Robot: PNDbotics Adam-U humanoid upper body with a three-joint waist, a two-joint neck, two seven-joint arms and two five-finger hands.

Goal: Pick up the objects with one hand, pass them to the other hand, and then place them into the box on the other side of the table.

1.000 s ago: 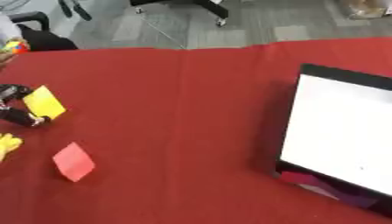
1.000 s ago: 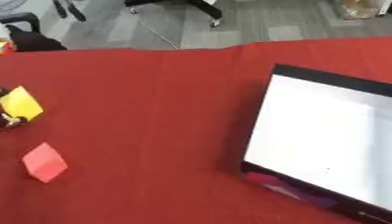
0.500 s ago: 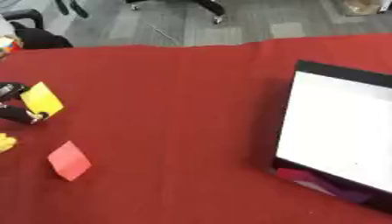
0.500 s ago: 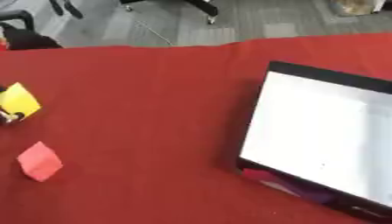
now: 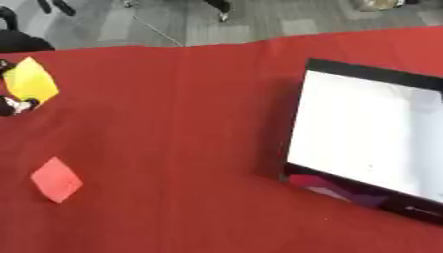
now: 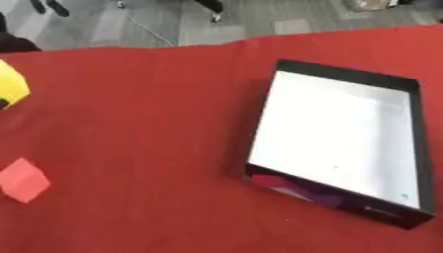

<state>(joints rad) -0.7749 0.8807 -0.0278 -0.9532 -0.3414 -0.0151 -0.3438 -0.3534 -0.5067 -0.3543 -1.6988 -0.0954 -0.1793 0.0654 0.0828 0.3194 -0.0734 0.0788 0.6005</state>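
A yellow block (image 5: 31, 81) shows at the far left edge, and the dark fingers of my left hand (image 5: 12, 105) curl round it from above and below. The rest of that hand is cut off by the picture's edge. On the red tablecloth, nearer to me, a red block (image 5: 56, 179) lies on its own, apart from the hand. The black box (image 6: 416, 148) with a white inside stands on the right side of the table, and nothing shows in it. My right hand shows in no view.
The red tablecloth (image 6: 155, 148) runs wide between the blocks and the box. The table's far edge (image 6: 173, 47) borders a grey floor with chair legs. A dark shape (image 5: 22, 42) sits beyond the far left corner.
The whole picture has shifted, so the camera has moved. Against the red block, the yellow block in my left hand stands a little higher and farther back than before.
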